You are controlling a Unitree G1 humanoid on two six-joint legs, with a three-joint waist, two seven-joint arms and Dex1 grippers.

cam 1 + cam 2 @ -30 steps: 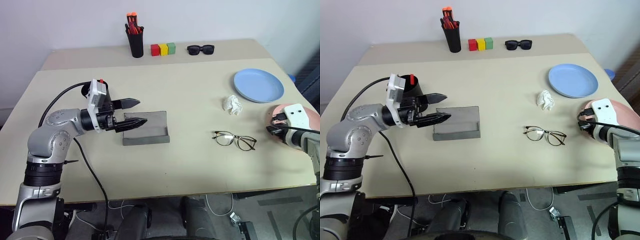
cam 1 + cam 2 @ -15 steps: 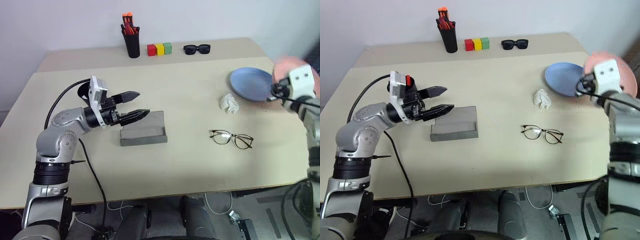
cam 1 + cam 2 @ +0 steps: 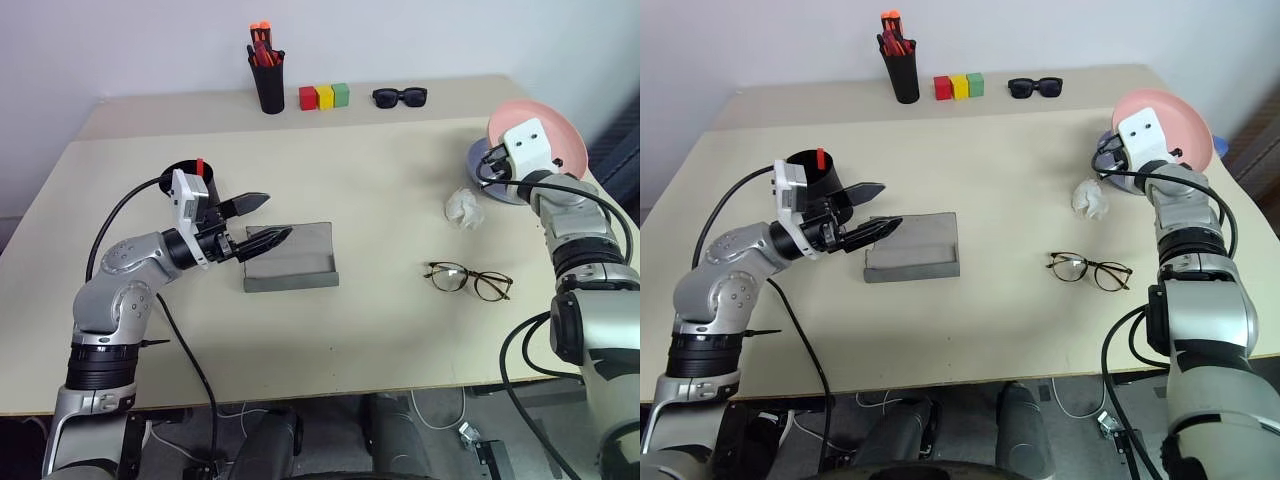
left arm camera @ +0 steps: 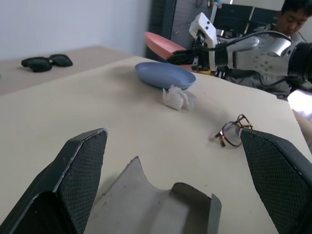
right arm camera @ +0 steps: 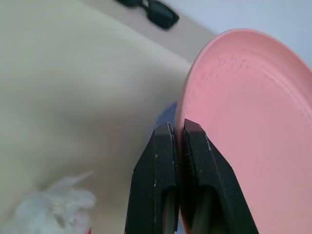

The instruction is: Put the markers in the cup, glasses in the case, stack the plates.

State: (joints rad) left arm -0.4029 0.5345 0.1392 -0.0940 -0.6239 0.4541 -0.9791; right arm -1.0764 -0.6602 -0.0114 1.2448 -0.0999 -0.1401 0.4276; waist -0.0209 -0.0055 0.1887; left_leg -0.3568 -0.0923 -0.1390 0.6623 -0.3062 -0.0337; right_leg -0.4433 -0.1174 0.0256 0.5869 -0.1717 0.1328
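The pink plate [image 3: 1175,118], round and shallow, is tilted above the light blue plate [image 4: 165,74], its rim pinched by the right gripper [image 5: 176,141]. The grey case [image 3: 292,258] lies open under the spread left gripper [image 3: 268,218]

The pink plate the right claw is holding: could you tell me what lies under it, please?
Under the pink plate, the light blue plate rests on the table; its far side is covered.

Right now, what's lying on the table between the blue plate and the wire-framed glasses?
A crumpled white tissue lies between the blue plate and the glasses, seen in both eye views and the left wrist view.
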